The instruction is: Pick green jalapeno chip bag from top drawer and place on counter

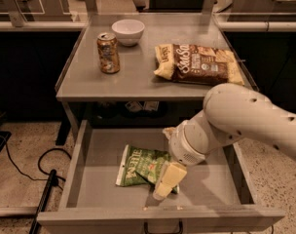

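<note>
Grasp step: gripper (166, 182) low in the top drawer (209, 182), at the right edge of the green jalapeno chip bag (138, 165); gripper still open; next, presumably, a secure hold and lift to the counter (138, 79).

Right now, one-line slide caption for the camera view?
Gripper inside the open drawer, at one end of the green chip bag; can, bowl, brown bag on the counter.

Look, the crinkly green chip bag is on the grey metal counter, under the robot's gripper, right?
No. The crinkly light-green chip bag lies in the open grey metal drawer, not on the grey counter; the camera view shows it. The gripper is indeed over its right end.
</note>
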`<move>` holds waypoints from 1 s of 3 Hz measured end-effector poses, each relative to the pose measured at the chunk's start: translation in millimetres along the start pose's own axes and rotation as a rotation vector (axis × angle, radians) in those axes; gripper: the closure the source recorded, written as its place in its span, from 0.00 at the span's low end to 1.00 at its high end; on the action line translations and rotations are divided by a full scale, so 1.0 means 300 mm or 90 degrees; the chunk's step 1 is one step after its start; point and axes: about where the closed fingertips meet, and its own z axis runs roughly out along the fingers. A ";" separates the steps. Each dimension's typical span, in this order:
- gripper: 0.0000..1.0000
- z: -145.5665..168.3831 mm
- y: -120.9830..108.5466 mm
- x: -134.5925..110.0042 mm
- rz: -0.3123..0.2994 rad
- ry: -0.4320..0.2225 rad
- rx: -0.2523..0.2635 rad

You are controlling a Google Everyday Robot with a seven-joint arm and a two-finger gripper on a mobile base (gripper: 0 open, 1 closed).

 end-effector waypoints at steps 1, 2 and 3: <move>0.00 0.093 -0.034 0.029 -0.004 -0.006 -0.005; 0.00 0.116 -0.054 0.012 -0.017 -0.006 -0.011; 0.00 0.186 -0.094 0.013 -0.028 -0.005 -0.019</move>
